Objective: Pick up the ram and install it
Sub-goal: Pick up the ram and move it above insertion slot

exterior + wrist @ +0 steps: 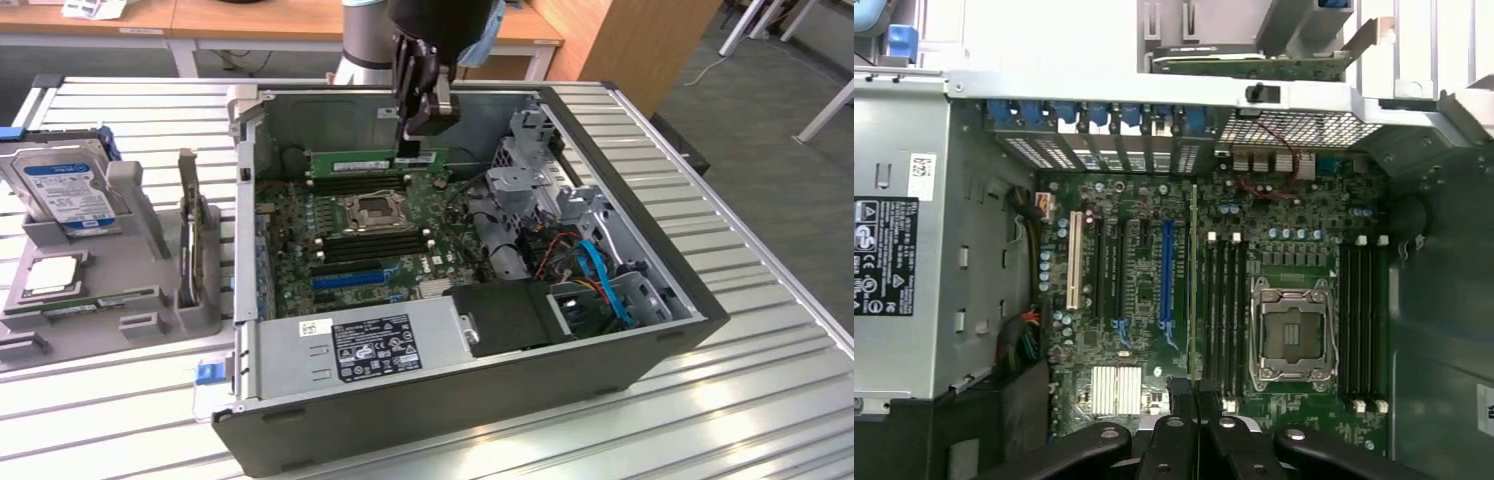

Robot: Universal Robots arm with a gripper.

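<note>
Nearest you, at the lower middle of the exterior view, sits one power supply (360, 345) with its black label, inside one open computer case (467, 420) lying on the slatted tabletop (747, 400). Behind it lies one motherboard (334, 235) with one empty processor socket (370, 210) and two banks of black memory slots (1226, 300), one either side of the socket.

Further back, at the upper middle of the frame, your pincer (422, 152) is clamped on the ram (350, 160) between its middle and its right end, one green stick held level on its long edge above the far bank. The wrist view shows it edge-on as a thin line (1194, 280) running away from the pincer (1194, 395).

You are in the install step, I judge: the pick-up is done, the stick not yet seated. Seating calls for its lower edge parallel to one slot and directly over it.

At the left edge rests one hard drive (67, 190) and one processor chip (51, 275).
</note>
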